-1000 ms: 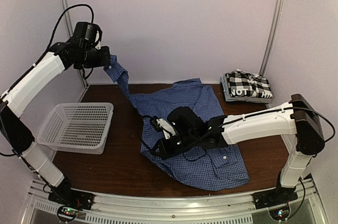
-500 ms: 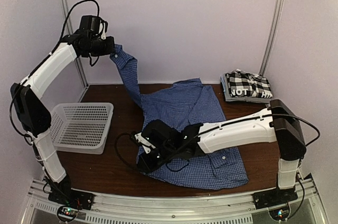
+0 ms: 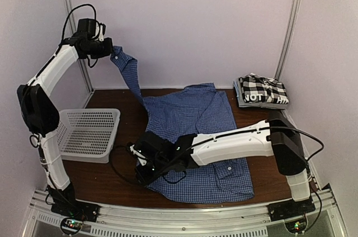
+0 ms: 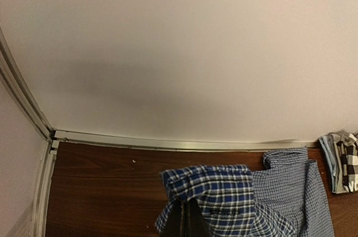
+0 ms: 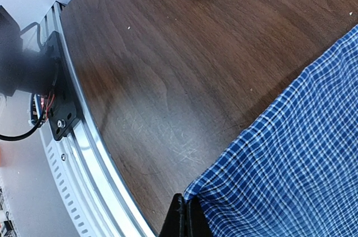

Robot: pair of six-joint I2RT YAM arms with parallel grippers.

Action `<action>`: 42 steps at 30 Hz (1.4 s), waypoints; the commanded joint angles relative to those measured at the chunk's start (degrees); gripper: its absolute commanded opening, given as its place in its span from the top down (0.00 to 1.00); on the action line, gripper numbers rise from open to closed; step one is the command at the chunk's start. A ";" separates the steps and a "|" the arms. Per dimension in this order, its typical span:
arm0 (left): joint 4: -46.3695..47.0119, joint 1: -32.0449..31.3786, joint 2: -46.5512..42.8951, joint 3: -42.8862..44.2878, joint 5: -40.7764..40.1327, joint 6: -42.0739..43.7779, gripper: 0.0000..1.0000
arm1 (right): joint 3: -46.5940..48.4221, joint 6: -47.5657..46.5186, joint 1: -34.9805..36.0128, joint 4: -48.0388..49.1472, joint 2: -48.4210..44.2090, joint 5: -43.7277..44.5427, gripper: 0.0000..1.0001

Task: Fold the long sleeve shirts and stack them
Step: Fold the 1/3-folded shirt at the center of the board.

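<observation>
While left pincer hangs high by back wall, jaws clenched on sleeve of blue checked shirt, sleeve drapes down and right from it to shirt body spread on table. Well below this pincer, white basket sits apart from cloth. Right pincer low at table, clenched on shirt's near-left hem corner; shirt body lies right of it. 1 black-and-white checked shirt, folded, far right and rearward of both pincers.

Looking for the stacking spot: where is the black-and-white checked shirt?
Top view: the black-and-white checked shirt lies folded in the far right corner of the table, beside the spread blue shirt.
</observation>
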 commanded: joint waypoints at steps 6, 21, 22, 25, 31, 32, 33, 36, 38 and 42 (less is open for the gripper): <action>12.44 -4.08 -0.34 0.84 14.61 -2.98 1.00 | -7.87 0.94 -0.05 4.95 -6.82 6.02 1.00; 35.47 -15.73 4.90 1.58 20.79 -10.92 1.00 | -35.50 17.56 0.41 15.14 -25.14 11.52 1.00; 36.32 -16.55 6.13 2.67 21.08 -11.41 1.00 | -37.60 19.13 0.49 15.49 -26.26 12.12 1.00; 41.03 -18.96 9.95 5.07 22.09 -13.23 1.00 | -41.99 23.99 0.86 15.90 -29.46 14.94 1.00; 49.36 -22.73 16.51 9.38 23.89 -17.33 1.00 | -49.26 30.17 1.24 15.95 -35.43 18.01 1.00; 50.11 -23.02 17.35 9.88 24.13 -17.82 1.00 | -50.26 30.93 1.35 16.01 -36.29 18.22 1.00; 51.99 -23.45 18.14 10.51 24.63 -18.48 1.00 | -51.26 31.73 1.58 15.99 -36.84 18.50 1.00; 55.19 -24.71 20.07 11.75 25.56 -20.35 1.00 | -53.33 33.46 2.36 15.89 -38.07 19.15 1.00; 57.17 -25.33 21.16 12.50 25.79 -21.78 1.00 | -54.13 34.34 2.88 15.77 -38.40 19.43 1.00; 61.37 -26.57 24.17 14.24 27.26 -25.20 1.00 | -54.54 35.67 3.87 15.29 -38.24 20.12 1.00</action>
